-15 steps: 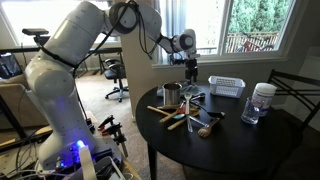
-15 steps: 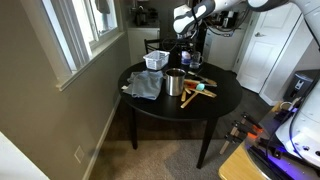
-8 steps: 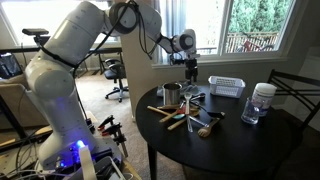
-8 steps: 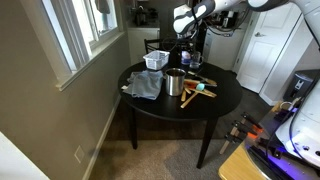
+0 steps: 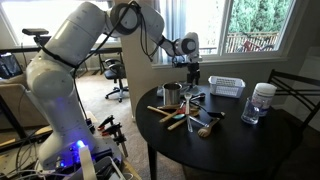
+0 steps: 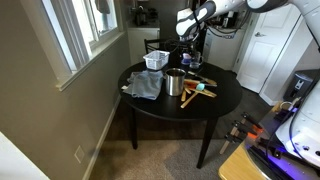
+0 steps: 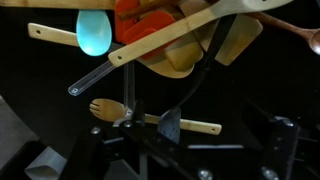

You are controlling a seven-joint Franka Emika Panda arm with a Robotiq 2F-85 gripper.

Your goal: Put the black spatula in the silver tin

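The pincer (image 5: pixel 190 78) hangs open above the round black worktop (image 5: pixel 250 140), with nothing between its jaws. In the wrist view it shows only as dark shapes along the bottom edge.

The black spatula (image 7: pixel 170 124) lies flat on the worktop. Its flat head sits lower centre of the wrist view, across the handle of a wooden fork (image 7: pixel 105 108). Its thin dark handle curves up and to the right into the heap of utensils. There it meets a wooden spatula (image 7: pixel 170 45), and a teal spoon (image 7: pixel 95 32) lies at the upper left. Whether the handle's far end passes over or under the wooden pieces cannot be told. In the exterior views the spatula cannot be made out against the dark worktop.

The silver tin (image 5: pixel 172 95) stands upright just left of the heap, near the pincer.

The spatula looks light and stiff, with a smooth, narrow handle that may slip or swing in a loose grip. The best hold is probably across the bare stretch of handle just above the head, clear of the heap. Lifting from there should disturb the fork least. The tin's mouth is small, so the spatula will likely need tipping upright to go in.
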